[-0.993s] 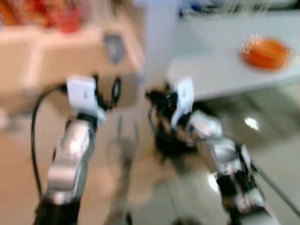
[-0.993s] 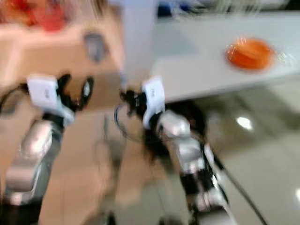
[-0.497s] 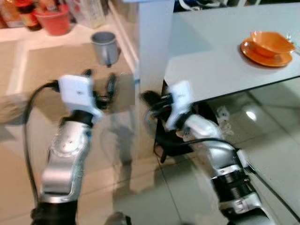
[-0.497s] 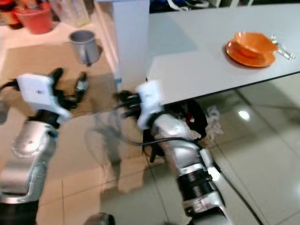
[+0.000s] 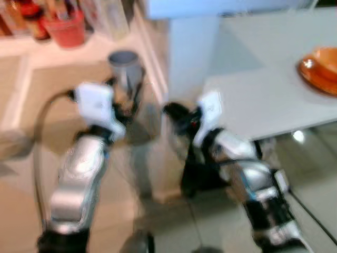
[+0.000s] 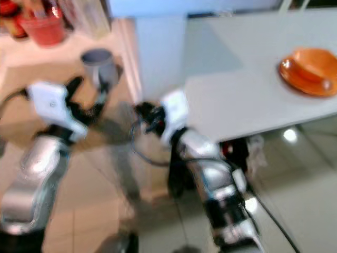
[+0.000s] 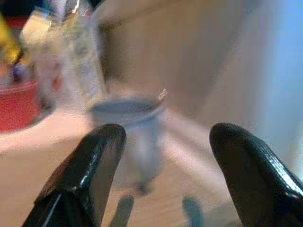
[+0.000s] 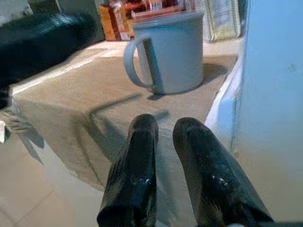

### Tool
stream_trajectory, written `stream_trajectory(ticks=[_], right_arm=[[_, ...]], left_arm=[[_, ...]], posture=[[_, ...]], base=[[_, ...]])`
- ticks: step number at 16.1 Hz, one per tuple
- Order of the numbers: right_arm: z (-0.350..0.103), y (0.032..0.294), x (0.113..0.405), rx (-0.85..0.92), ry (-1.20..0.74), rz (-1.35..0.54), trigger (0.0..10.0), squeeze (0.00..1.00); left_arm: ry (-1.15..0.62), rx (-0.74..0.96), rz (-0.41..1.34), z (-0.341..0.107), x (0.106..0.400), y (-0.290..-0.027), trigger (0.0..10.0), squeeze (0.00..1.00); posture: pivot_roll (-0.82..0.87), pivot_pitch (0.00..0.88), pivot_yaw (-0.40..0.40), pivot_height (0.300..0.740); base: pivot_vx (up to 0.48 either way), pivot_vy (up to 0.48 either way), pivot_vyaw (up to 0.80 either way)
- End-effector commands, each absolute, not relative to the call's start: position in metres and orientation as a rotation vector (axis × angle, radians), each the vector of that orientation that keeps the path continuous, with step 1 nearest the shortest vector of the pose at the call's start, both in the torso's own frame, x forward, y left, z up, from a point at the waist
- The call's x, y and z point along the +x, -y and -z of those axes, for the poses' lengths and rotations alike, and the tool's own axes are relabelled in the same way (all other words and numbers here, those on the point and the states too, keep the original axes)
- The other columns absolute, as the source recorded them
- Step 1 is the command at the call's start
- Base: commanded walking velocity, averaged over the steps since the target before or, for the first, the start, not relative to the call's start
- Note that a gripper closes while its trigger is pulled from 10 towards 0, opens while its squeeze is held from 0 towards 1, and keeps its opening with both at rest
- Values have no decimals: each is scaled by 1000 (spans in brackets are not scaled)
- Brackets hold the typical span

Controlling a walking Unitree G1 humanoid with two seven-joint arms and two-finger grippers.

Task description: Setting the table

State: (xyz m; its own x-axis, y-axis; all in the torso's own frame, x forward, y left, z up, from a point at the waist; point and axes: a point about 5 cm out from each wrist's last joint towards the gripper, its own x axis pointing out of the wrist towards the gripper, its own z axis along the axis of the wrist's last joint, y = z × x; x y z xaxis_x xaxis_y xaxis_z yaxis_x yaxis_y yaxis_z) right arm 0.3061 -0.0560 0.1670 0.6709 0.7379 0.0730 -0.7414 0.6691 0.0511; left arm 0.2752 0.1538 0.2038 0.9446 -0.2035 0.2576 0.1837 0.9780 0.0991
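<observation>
A grey mug (image 5: 125, 66) with a handle stands upright on a low tan surface (image 5: 47, 84). My left gripper (image 5: 126, 97) is raised just short of it, open; the left wrist view has the mug (image 7: 128, 137) in the gap beyond its two fingers (image 7: 94, 170), apart from both. My right gripper (image 5: 176, 113) hovers by the white pillar (image 5: 192, 47), shut and holding nothing, and in its wrist view (image 8: 164, 124) it points at the mug (image 8: 168, 52). An orange bowl on an orange plate (image 6: 310, 68) sits on the grey table (image 5: 253, 100) at the right.
A red bowl (image 6: 45, 26), bottles and packets stand behind the mug. The white pillar rises between the tan surface and the grey table. A dark object (image 5: 202, 174) sits under the table's edge. Shiny floor tiles (image 6: 295, 211) lie below.
The camera has moved and the picture is blurred. The mug now sits closer to my left gripper, and the table with the orange dish has slid to the right.
</observation>
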Motion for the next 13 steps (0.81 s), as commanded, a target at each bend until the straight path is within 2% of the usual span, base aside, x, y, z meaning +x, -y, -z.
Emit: stream_trajectory(ticks=[1,8,13], right_arm=[[-164,67,305,79,34,-804,10000,0],[-165,70,304,90,24,-774,10000,0],[-166,72,305,90,21,-759,10000,0]], left_arm=[[267,95,190,-204,276,-151,10000,0],[209,174,123,-203,306,-153,10000,0],[205,164,181,-197,320,-140,10000,0]], posture=[[-62,161,-3,740],[-73,176,3,740],[-88,173,10,740]], base=[[0,0,0],[0,0,0],[0,0,0]])
